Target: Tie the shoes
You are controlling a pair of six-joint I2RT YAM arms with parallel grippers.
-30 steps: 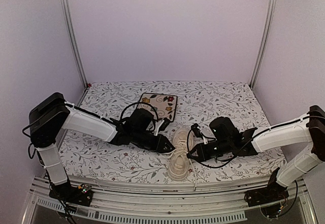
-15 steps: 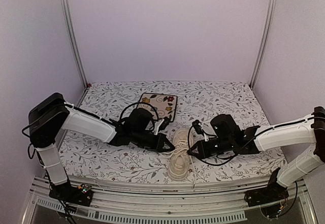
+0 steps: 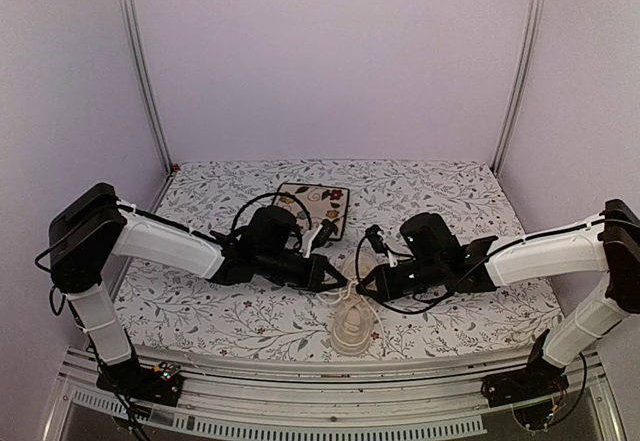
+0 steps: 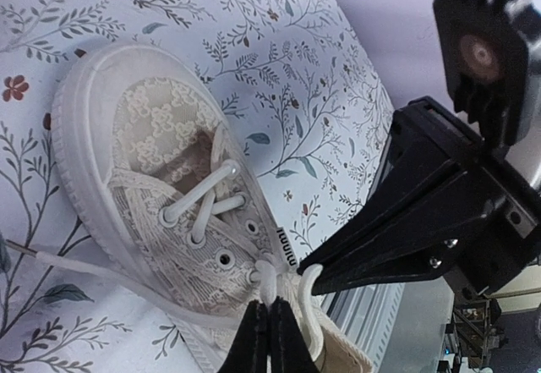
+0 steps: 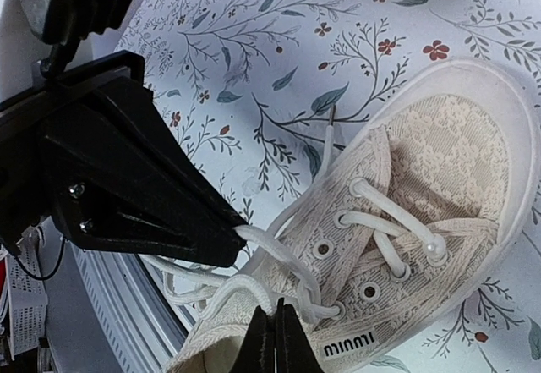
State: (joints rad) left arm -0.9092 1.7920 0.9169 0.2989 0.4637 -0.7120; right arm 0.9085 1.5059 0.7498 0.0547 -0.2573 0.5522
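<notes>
The cream sneaker (image 3: 352,329) lies near the table's front edge with its toe pointing away from the arms; it also shows in the left wrist view (image 4: 161,149) and the right wrist view (image 5: 439,161). My left gripper (image 3: 338,283) is shut on a lace strand (image 4: 272,284) just above the top eyelets. My right gripper (image 3: 363,288) is shut on the other lace strand (image 5: 232,290) over the shoe's opening. The two sets of fingertips nearly meet above the tongue. Each wrist view shows the other gripper as a black wedge pinching a lace. Slack lace (image 5: 182,276) trails beside the heel.
A square floral plate with a dark rim (image 3: 315,206) lies behind the left gripper. The flower-patterned tablecloth (image 3: 450,201) covers the table. The metal front rail (image 3: 300,401) runs just below the shoe's heel. Black cables loop over both wrists.
Both grippers have moved toward each other and slightly away from the front edge, now almost touching over the shoe's upper part. The laces are drawn up and the shoe's front is more covered.
</notes>
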